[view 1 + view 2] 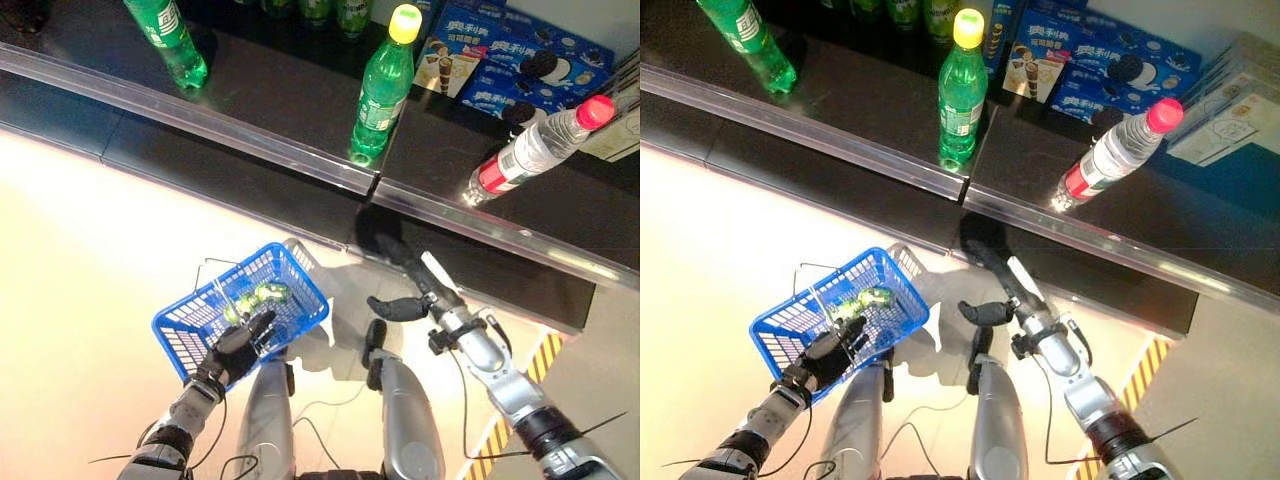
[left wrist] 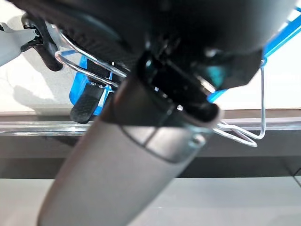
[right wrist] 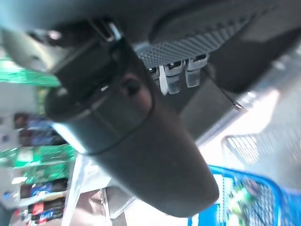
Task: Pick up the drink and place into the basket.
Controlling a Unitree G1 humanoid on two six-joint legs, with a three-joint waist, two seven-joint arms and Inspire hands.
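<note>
Nearest the robot, the left hand (image 1: 238, 352) is curled round the wire handle of the blue basket (image 1: 185, 328) and holds it up over the pale floor (image 1: 90, 230). Green-and-white crinkly packages (image 1: 258, 297) already lie in the basket. The right hand (image 1: 415, 288) hangs empty just short of the shelf (image 1: 250, 85), its fingers straight and stretched toward the ledge, thumb stuck out to the side; it touches nothing.

On the dark shelf behind the clear front rail (image 1: 200, 125), the drink closest to that hand is the green bottle with a yellow cap (image 1: 384, 88), upright just behind the rail. To its right stands a clear bottle with a red cap (image 1: 530, 152), and well off to the left another green bottle (image 1: 168, 38). Blue biscuit boxes (image 1: 520, 60) sit at the back.

The yellow-capped bottle looks like a full plastic soda bottle: fairly heavy for its size, stiff under pressure, with a smooth, likely slippery wall and label. It is tall and narrow, so a nudge near the cap would probably tip it. The best hold seems to be round the mid-body at the label, fingers on one side and thumb opposite, then a lift clear over the rail before carrying it to the basket.
</note>
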